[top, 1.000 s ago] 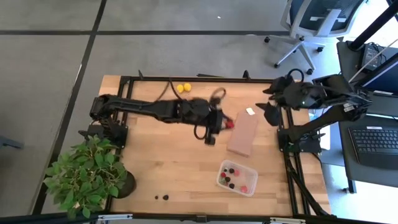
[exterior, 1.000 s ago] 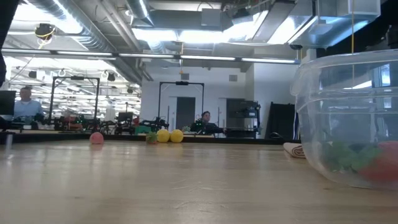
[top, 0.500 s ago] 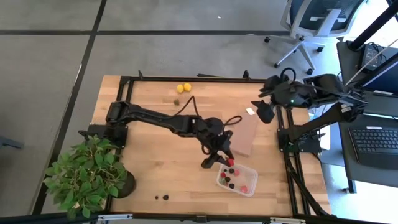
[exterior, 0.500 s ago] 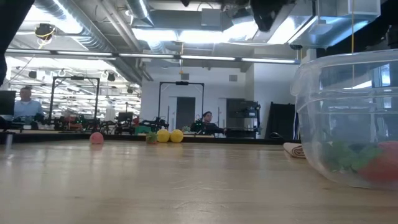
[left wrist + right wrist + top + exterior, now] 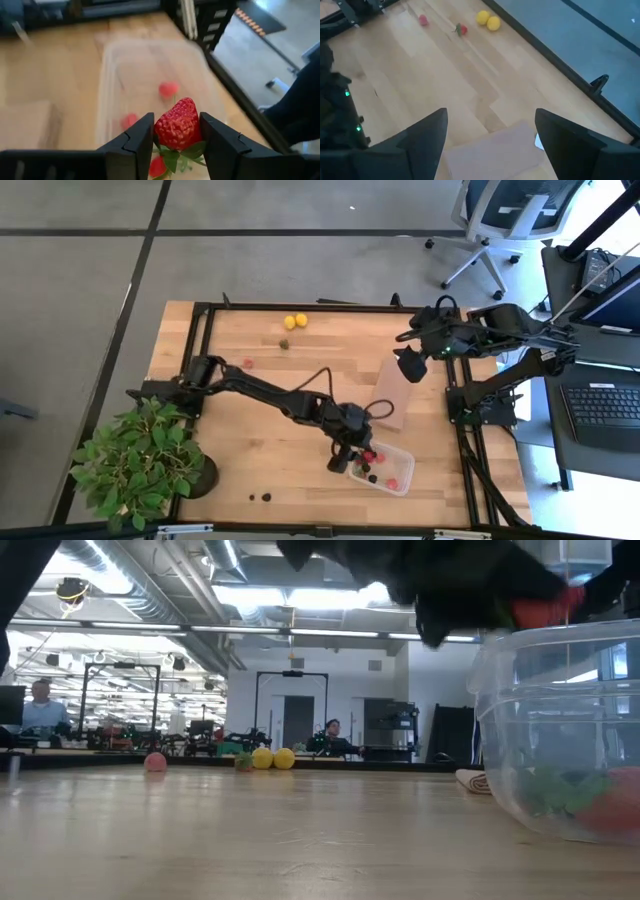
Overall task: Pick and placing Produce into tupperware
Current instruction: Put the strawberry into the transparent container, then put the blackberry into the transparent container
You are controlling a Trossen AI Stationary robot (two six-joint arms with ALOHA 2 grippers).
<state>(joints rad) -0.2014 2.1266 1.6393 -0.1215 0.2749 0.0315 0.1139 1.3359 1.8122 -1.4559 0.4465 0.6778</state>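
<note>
My left gripper [image 5: 354, 454] hangs over the far-left rim of the clear tupperware [image 5: 382, 468], shut on a red strawberry [image 5: 177, 125]. In the low view that strawberry [image 5: 545, 610] shows above the tupperware [image 5: 560, 730]. Several red and dark produce pieces lie inside the tupperware [image 5: 150, 80]. Two lemons [image 5: 295, 321], a small strawberry [image 5: 284, 344] and a red piece [image 5: 248, 363] lie on the far part of the table. Two dark berries [image 5: 260, 498] lie at its near edge. My right gripper [image 5: 408, 366] stands open, high over the far end of the brown block [image 5: 393, 395]. My left gripper pinches the strawberry by its two opposite sides [image 5: 162, 127] between its two fingers. The fingers slant down from the table's left. The strawberry is lifted clear above the tupperware, with its green leaves [image 5: 175, 155] toward the wrist and its tip pointing away.
A potted plant [image 5: 145, 460] stands at the near left corner. The flat brown block lies just beyond the tupperware, with a small white piece [image 5: 402, 359] beside it. Black frame rails [image 5: 300, 306] run along the table's edges. Bare wood lies in the middle.
My left gripper has carried the strawberry from beside the brown block's left edge toward the table's near edge, and down to the tupperware's rim, tipping downward as it went. My right gripper has drifted a little toward the table's left, over the block.
</note>
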